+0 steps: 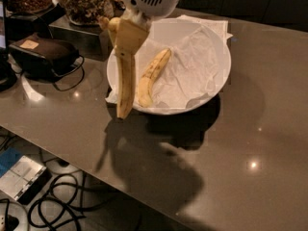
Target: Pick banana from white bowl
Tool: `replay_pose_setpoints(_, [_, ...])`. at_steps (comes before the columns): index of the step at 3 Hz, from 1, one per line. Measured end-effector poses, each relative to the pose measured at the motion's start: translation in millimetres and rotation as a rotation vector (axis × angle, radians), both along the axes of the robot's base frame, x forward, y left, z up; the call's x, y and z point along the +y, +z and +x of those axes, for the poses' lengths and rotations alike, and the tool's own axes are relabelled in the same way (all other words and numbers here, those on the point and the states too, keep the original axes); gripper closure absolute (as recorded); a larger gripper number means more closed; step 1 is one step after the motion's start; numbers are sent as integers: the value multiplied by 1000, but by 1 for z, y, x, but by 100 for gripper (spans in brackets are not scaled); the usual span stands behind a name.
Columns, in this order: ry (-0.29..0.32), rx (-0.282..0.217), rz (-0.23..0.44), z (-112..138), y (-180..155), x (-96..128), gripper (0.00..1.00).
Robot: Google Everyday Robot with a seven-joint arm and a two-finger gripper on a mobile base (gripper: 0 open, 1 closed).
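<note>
My gripper (128, 36) hangs from the white arm head at the top and is shut on the banana (126, 83). The banana is long and slim and hangs straight down. Its tip is in front of the left rim of the white bowl (219, 49), lifted off the crumpled white paper (192, 66) that lines it. A shorter, brown-speckled banana (152, 76) lies in the left half of the bowl, just right of the hanging one.
The bowl sits on a glossy brown table (250, 143). Jars of snacks (86, 1) stand on a metal box (77, 30) at the back left. A dark case with a cable (43, 54) lies at the left. Cables (57, 206) lie on the floor below the table's front edge.
</note>
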State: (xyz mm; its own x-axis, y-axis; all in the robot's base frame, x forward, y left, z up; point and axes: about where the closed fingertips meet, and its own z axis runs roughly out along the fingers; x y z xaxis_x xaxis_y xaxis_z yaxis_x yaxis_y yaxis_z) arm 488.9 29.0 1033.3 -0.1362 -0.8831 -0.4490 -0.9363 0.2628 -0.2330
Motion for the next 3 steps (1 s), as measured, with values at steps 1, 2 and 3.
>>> replay_pose_setpoints(1, [94, 26, -8, -18, 8, 42, 100])
replay_pose_setpoints(2, [174, 69, -21, -36, 15, 75, 100])
replay_pose_setpoints(3, [251, 100, -33, -50, 13, 98, 100])
